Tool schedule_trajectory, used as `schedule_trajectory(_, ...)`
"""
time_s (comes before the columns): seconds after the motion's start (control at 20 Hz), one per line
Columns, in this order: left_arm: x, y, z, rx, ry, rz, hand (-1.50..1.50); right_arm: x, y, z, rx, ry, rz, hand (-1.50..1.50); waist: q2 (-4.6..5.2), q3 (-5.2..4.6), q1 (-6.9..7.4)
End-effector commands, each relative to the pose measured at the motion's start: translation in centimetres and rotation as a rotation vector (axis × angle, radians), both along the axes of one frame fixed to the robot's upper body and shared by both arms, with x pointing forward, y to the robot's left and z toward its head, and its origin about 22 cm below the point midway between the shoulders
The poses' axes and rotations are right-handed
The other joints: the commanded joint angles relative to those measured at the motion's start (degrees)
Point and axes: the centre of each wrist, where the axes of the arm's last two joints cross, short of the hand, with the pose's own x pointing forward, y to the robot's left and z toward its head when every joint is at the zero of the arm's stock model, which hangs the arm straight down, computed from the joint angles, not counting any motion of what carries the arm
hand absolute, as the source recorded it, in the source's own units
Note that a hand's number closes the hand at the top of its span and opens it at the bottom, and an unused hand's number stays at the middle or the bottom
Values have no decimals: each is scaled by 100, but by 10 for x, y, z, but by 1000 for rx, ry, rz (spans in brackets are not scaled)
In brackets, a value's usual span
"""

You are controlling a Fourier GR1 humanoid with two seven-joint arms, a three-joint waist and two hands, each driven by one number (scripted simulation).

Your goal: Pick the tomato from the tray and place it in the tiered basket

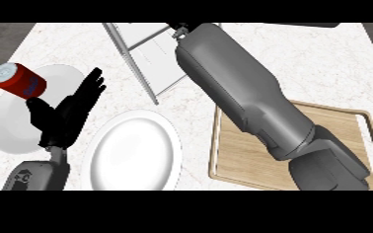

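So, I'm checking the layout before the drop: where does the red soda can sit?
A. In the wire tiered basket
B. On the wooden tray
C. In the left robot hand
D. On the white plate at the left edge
D: the red soda can lies on the round white plate at the view's left edge, beside the open left robot hand, which is not holding it.

Desk (65, 44) white-marbled; plates (135, 153) white; can (20, 81) red, blue mark; tray (241, 165) pale wood; robot hand (62, 116) black.

Wooden tray (241, 168) flat at right; grey tiered basket (146, 54) at top centre; tomato hidden.
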Motion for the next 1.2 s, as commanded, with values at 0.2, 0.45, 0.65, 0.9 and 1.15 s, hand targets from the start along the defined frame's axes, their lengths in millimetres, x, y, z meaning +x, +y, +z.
schedule_trajectory(0.2,4,-8,5,5,-11,-24,0,7,5,4,136,-59,-87,-150,51,-4,117)
schedule_trajectory(0.45,-1,3,5,13,-5,-7,0,13,-3,8,337,-142,-86,-150,37,5,50)
schedule_trajectory(0.65,7,10,5,7,-1,8,0,9,-1,19,486,-228,-65,-150,22,6,-95)
schedule_trajectory(0.9,-9,6,-9,-12,25,26,0,9,-2,27,646,-367,-76,-150,-40,7,-134)
schedule_trajectory(1.15,-9,25,-5,-1,32,94,0,10,-3,38,690,-464,-85,-150,-150,12,-535)
